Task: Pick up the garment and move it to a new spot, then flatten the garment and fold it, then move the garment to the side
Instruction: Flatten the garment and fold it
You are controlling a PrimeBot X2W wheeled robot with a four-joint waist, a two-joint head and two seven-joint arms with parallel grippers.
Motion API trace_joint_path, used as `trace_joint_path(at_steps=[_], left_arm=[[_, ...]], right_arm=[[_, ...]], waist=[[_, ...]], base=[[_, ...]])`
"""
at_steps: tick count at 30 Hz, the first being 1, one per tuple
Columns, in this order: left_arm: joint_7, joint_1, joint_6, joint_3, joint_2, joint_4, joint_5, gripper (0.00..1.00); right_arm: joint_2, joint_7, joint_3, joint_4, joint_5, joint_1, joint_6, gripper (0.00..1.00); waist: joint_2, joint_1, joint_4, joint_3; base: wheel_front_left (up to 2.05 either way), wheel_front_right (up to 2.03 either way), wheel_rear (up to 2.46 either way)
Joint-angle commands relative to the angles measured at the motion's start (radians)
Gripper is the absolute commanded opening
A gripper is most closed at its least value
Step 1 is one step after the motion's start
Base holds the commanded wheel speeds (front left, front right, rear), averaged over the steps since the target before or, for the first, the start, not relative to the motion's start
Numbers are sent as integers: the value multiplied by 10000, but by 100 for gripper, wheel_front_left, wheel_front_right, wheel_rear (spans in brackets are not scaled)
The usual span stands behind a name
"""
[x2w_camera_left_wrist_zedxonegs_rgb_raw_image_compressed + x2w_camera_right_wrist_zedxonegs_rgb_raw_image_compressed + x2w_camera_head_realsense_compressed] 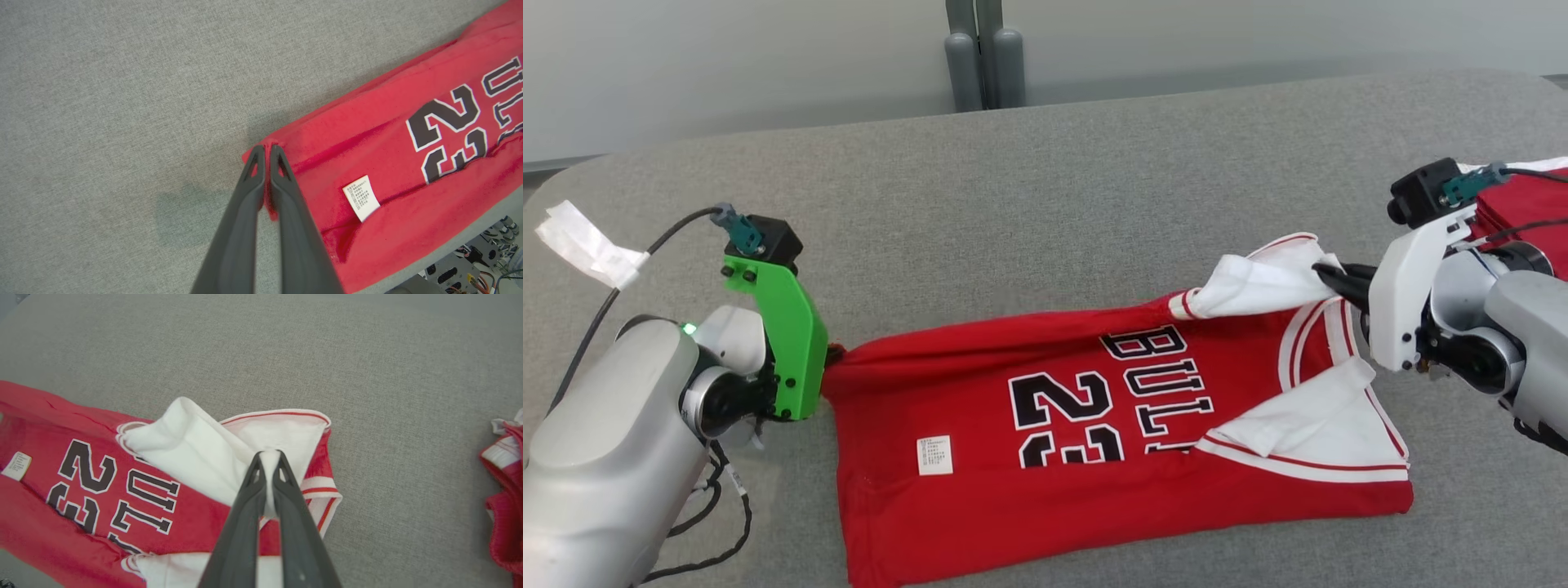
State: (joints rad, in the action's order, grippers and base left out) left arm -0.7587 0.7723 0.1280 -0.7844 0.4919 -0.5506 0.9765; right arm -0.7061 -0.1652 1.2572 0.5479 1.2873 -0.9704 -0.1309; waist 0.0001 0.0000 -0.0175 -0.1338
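Red jersey laid across grey padded surface, near front edge, number 23 upward. Left arm lowered at hem corner, right arm reached in at shoulder strap, white inside turned out there. Left gripper closed tight on red hem corner; right gripper closed tight on white strap fabric. Second red garment seen well apart at right; pale wall behind

A: Can't read the print on the jersey label; too small.
B: Agreed. Can't see part of the 3, under the fold, nor the rest of the second red garment beyond the right edge.
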Motion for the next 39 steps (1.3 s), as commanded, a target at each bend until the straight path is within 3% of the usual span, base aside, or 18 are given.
trace_joint_path(at_steps=[1, 14, 28, 29, 30, 31, 32, 33, 39], left_arm=[[-100, -172, 39, -93, 153, 63, 59, 0], [-1132, -910, 34, -786, 564, 494, 623, 0], [-1367, -1512, -144, -825, 609, 939, 1088, 0], [-1360, -1523, -138, -829, 619, 949, 1095, 0], [-1351, -1534, -134, -832, 624, 956, 1100, 0], [-1320, -1547, -142, -823, 614, 964, 1120, 35], [-1296, -1562, -143, -811, 601, 965, 1129, 64], [-1313, -1599, -139, -812, 575, 971, 1157, 100], [-1220, -1607, -128, -741, 576, 1034, 1212, 100]], right_arm=[[-112, -230, 59, -183, 172, 256, 3, 0], [-885, -983, 185, -1418, 583, 1258, 3, 0], [-800, -1153, 222, -603, -30, 1688, 3, 0], [-768, -1195, 223, -530, -54, 1696, 3, 30], [-742, -1219, 223, -480, -85, 1701, 3, 44], [-713, -1226, 223, -424, -100, 1720, 3, 100], [-690, -1247, 224, -400, -98, 1735, 3, 100], [-653, -1293, 225, -380, -85, 1767, 3, 100], [-535, -1471, 228, -302, 57, 1980, 3, 100]], waist=[[-1, 0, -125, 166], [-1, 0, -268, 520], [-1, 0, -253, 625], [-1, 0, -247, 621], [-1, 0, -243, 618], [-1, 0, -237, 613], [-1, 0, -233, 607], [-1, 0, -226, 603], [-1, 0, -190, 706]], base=[[0, 0, 0], [0, 0, 0], [0, 0, 0], [0, 0, 0], [0, 0, 0], [0, 0, 0], [0, 0, 0], [0, 0, 0], [0, 0, 0]])
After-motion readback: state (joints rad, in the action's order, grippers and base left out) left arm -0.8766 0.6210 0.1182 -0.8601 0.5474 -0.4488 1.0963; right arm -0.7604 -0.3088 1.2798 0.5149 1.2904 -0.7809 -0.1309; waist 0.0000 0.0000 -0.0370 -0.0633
